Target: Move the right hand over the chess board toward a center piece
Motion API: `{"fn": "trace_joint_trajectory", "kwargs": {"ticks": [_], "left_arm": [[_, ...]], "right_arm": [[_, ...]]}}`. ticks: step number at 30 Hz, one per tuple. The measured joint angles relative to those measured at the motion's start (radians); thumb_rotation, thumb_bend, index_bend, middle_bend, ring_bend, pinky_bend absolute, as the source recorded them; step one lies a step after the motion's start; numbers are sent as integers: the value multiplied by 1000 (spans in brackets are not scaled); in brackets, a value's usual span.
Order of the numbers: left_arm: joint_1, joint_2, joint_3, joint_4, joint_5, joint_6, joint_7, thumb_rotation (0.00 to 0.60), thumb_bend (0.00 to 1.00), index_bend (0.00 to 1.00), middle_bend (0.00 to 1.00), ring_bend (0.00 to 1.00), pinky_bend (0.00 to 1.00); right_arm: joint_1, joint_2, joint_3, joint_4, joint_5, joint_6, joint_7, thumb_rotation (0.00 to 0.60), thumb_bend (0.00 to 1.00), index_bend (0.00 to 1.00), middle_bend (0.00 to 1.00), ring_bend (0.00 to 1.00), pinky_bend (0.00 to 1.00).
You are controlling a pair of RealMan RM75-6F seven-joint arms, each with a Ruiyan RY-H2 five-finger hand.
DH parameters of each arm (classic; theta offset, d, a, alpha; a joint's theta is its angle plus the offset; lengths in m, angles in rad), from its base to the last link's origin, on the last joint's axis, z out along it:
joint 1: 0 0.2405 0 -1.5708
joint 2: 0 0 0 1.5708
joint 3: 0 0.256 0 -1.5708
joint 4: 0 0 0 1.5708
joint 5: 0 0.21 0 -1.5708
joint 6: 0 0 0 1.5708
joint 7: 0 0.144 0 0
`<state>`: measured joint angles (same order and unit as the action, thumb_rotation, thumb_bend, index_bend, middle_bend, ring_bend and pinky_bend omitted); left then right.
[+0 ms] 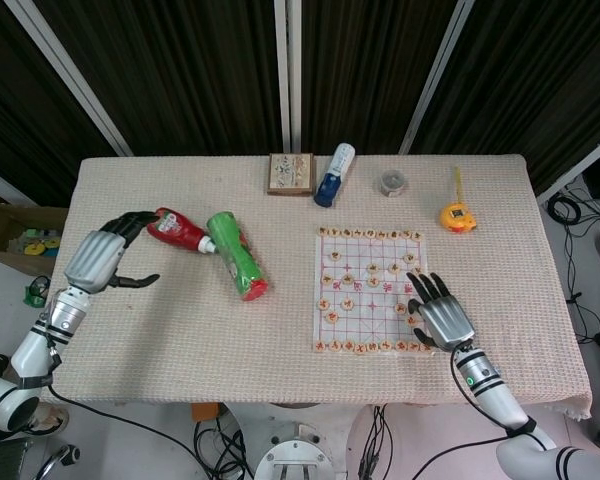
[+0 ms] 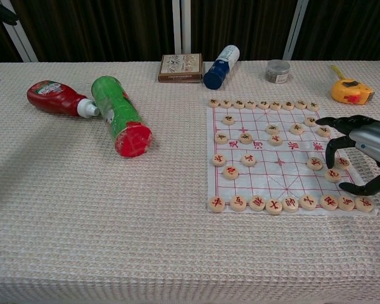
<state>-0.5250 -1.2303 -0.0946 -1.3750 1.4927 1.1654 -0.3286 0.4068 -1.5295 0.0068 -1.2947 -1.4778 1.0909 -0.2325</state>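
The chess board (image 1: 370, 290) (image 2: 280, 156) is a white sheet with a red grid, lying right of the table's middle, with round wooden pieces along its near and far rows and several scattered between. Pieces near the middle include one (image 2: 248, 159) left of centre and one (image 2: 315, 163) at the right. My right hand (image 1: 438, 315) (image 2: 361, 149) hovers over the board's right edge, fingers spread and curved down, holding nothing; its fingertips (image 2: 330, 161) hang just above the right-side pieces. My left hand (image 1: 102, 256) floats open at the table's left, beside the ketchup bottle.
A red ketchup bottle (image 1: 178, 231) and a green canister (image 1: 237, 256) lie at the left. At the back stand a small box (image 1: 291, 173), a blue-and-white bottle (image 1: 333, 174) and a small jar (image 1: 391, 183). A yellow tape measure (image 1: 458, 214) lies back right.
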Motion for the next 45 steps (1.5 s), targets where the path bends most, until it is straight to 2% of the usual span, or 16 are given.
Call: {"fn": "trace_joint_trajectory", "kwargs": {"ticks": [17, 29, 36, 45], "left_arm": [[0, -2, 4, 9, 1, -3, -8, 484, 159, 145, 123, 120, 220], [2, -3, 5, 8, 3, 0, -13, 483, 159, 145, 123, 120, 221], [3, -2, 4, 11, 2, 3, -22, 483, 159, 145, 123, 120, 220], [8, 10, 3, 2, 3, 11, -24, 483, 159, 145, 123, 120, 220]], "right_arm": [[12, -4, -1, -9, 10, -17, -9, 600, 318, 446, 39, 0, 0], [4, 8, -8, -18, -22, 32, 1, 600, 321, 522, 66, 0, 0], [8, 24, -6, -58, -63, 72, 14, 600, 320, 530, 65, 0, 0], [46, 7, 15, -102, -61, 36, -49, 600, 320, 532, 53, 0, 0]]}}
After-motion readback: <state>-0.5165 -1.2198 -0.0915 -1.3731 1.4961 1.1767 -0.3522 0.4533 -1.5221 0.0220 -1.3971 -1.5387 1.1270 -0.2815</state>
